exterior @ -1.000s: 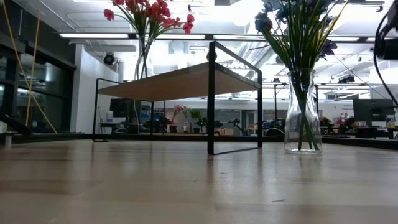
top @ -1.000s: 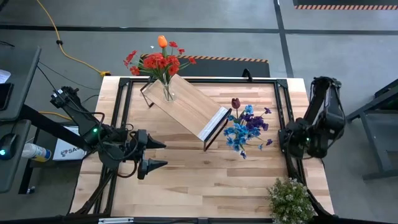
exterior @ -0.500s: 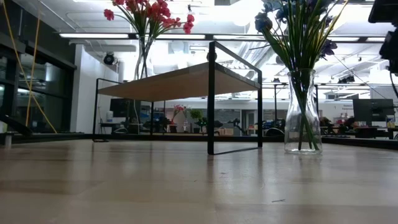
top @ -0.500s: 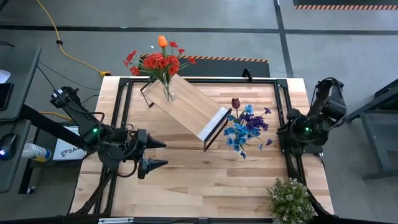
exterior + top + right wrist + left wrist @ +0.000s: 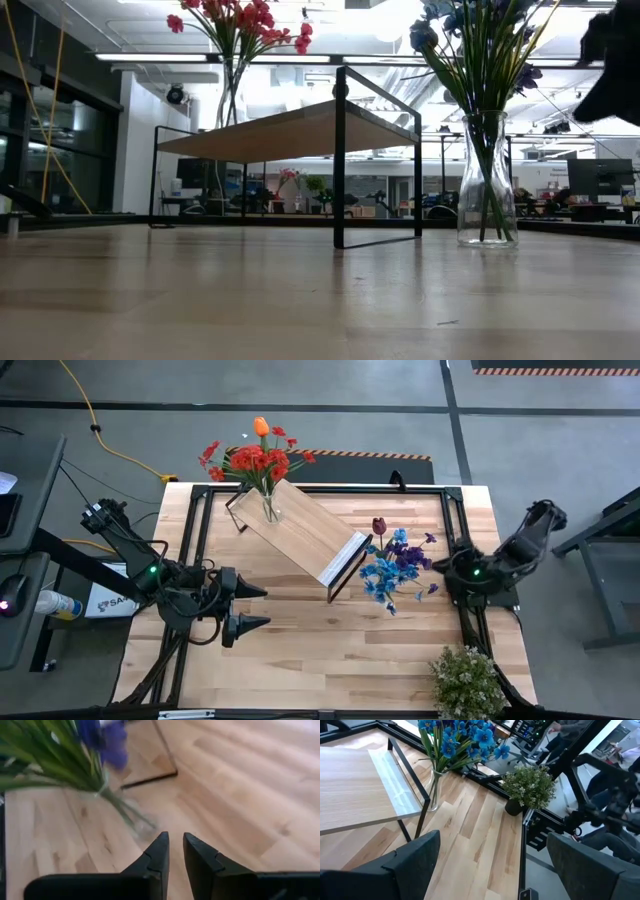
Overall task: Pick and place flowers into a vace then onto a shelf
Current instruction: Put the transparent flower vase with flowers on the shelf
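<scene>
- We see two vases filled: the red vase [image 5: 268,508] stands on the shelf [image 5: 305,535] at its far end, and the blue vase [image 5: 384,560] stands on the table [image 5: 300,650] just beside the shelf's right end.
- We judge the blue vase is what is left to lift onto the shelf.
- Our right gripper [image 5: 175,851] is at the table's right edge, empty, its fingers nearly together with only a thin gap.
- The blue vase lies ahead of those fingers, toward the table's middle, apart from them; its axis is upright, stems [image 5: 75,767] fanning upward.
- Our left gripper [image 5: 245,609] waits at the table's left side, jaws spread wide and holding nothing, well apart from the blue vase.
- We judge the right arm the nearer; its jaws would need to widen before reaching in level at the glass.
</scene>
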Available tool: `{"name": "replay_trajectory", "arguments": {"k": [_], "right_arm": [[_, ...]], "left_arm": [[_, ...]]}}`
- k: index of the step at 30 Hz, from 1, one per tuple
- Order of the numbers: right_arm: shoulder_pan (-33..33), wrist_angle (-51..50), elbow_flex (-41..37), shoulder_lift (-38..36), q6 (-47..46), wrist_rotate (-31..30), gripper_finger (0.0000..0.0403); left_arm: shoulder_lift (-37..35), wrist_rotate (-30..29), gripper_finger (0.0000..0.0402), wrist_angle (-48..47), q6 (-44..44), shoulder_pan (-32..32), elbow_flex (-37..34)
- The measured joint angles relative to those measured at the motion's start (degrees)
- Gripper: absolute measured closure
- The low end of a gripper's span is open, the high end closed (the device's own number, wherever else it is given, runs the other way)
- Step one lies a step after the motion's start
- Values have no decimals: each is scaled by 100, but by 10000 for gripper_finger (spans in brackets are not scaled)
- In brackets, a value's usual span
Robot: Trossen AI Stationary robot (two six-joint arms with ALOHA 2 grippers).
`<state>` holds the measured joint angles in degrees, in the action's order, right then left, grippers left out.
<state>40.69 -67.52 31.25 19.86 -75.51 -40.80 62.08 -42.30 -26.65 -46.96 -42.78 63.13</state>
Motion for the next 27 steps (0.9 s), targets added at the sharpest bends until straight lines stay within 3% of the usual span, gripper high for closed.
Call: {"name": "replay_trajectory", "arguments": {"k": [6,12,21,27], "right_arm": [[-60,1985,-1203,4,323,-72,355],[-60,3357,-1873,2,568,-88,360],[-58,3554,-2057,2,506,-69,354],[-58,3617,-2057,2,510,342,349]], "left_arm": [[0,-5,2,2,-4,0,0],[0,-7,2,20,-76,0,0],[-1,11,2,17,-114,0,0],[0,24,2,17,-114,0,0]]}}
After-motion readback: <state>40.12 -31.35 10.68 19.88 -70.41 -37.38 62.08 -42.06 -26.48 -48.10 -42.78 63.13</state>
